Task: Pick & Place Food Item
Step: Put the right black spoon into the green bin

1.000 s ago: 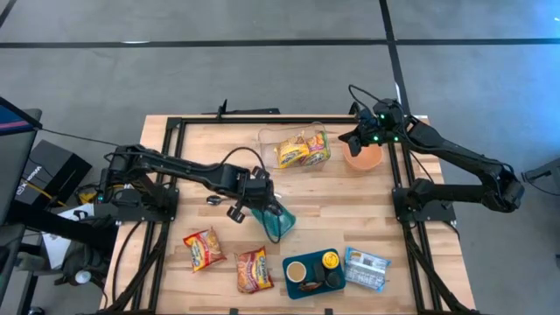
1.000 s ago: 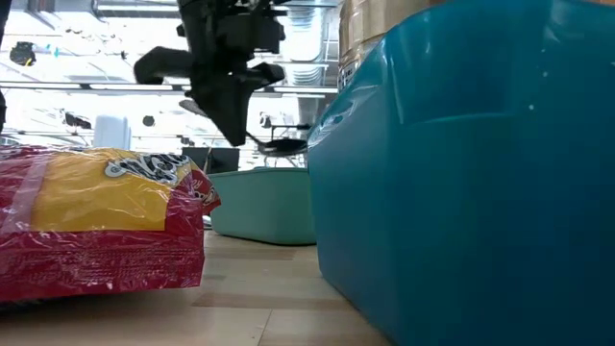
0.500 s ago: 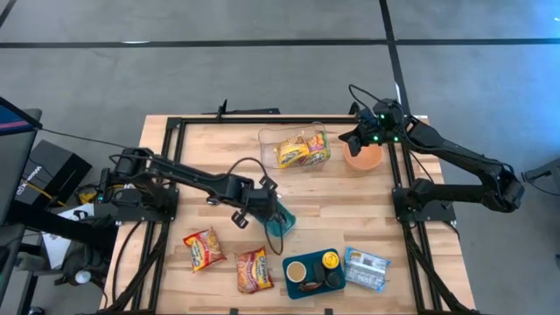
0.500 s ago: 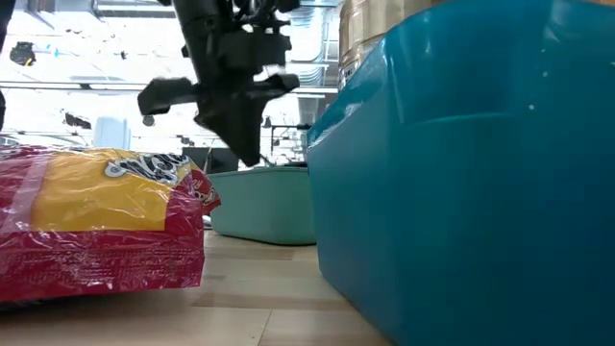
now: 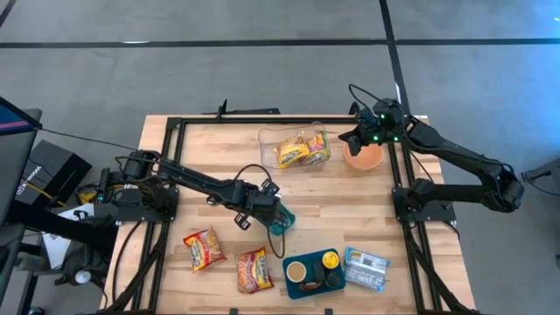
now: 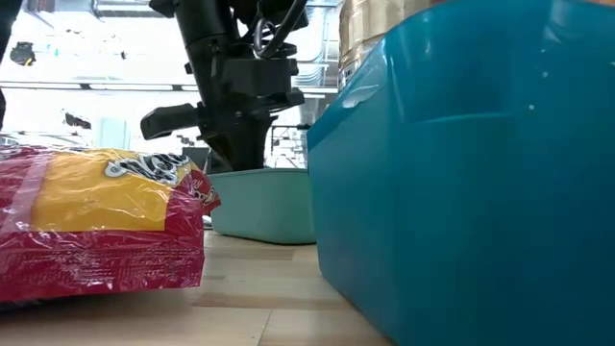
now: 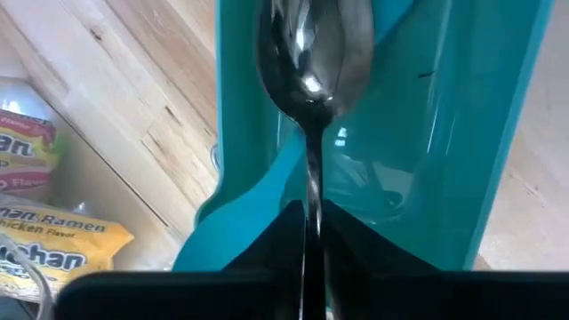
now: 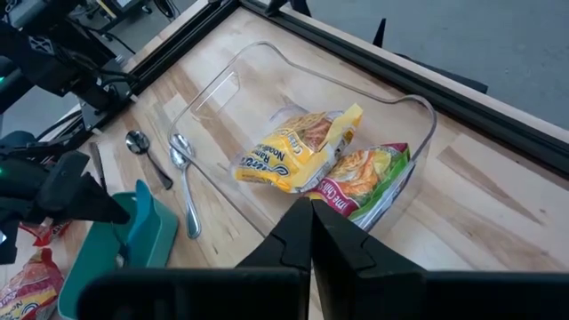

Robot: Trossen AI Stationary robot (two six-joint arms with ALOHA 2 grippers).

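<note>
Pale wooden table [image 5: 219,153] in a black frame carried everything. Farthest left lay two loose ramen packets [image 5: 203,248] on the boards, below and to the outer side of the left gripper [image 5: 273,215], neither yet picked up. That gripper reached down into the teal bin [image 5: 280,220], its fingers narrow about the handle of a spoon [image 7: 313,53] whose bowl hung over the middle of the bin. So the hand was busy with cutlery, not food, and would have to let go before any packet could be taken. Beyond it stood the clear container [image 5: 265,138], already holding two noodle packs [image 5: 302,150]; the placing looked about half done. Well away from it the blue tray [image 5: 289,289] with cups left clear the path to the loose packets. Right of the container, the right gripper [image 5: 359,136] waited closed and empty above the orange bowl [image 5: 366,159].
</note>
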